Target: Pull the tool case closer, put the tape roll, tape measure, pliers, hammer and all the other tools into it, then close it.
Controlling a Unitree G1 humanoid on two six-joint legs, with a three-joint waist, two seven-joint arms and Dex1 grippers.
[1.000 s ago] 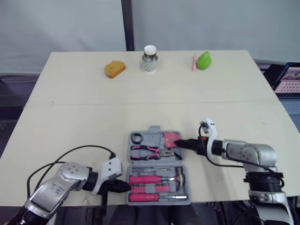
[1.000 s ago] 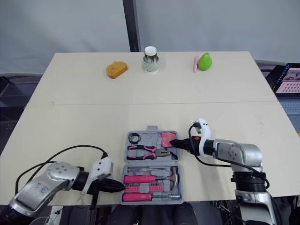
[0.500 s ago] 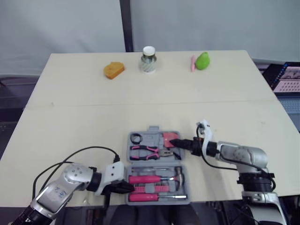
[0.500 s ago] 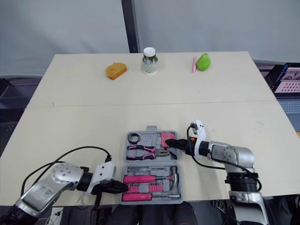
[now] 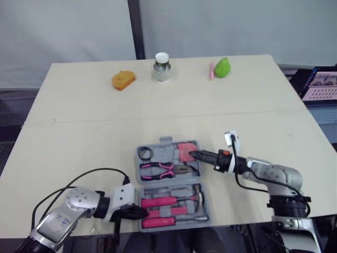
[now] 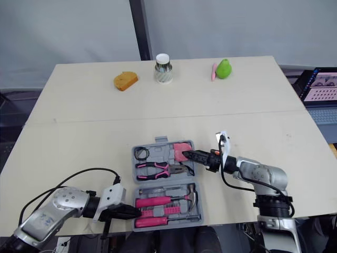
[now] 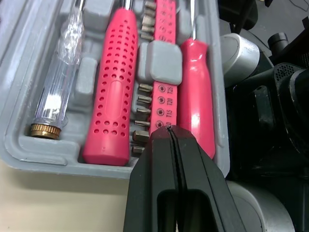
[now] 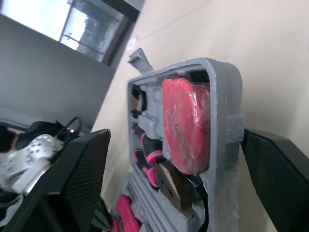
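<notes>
L gripper [image 7: 170,134] was clenched on nothing, its tip at the left end of the case's [image 5: 169,142] near half, by the bit strip [image 7: 164,96]. R gripper [image 5: 196,155] was spread wide, a finger [image 8: 82,179] on each side of the far half's right wall, next to the tape measure [image 8: 186,125], not clamped. The case lay open close to the table's [image 5: 79,105] front edge w/ tape roll [image 5: 144,153], pliers [image 5: 160,169] and hammer [image 5: 196,196] in their slots, so prob. only closing was left. Risks: if R folded the far half over fast, the tape measure or pliers could tip out. The L tip could get pinched between the halves. A push toward the robot could slide the case off the edge. R wrist view showed the wall between the fingers, which the head views did not. L wrist view showed the fingers pressed together.
</notes>
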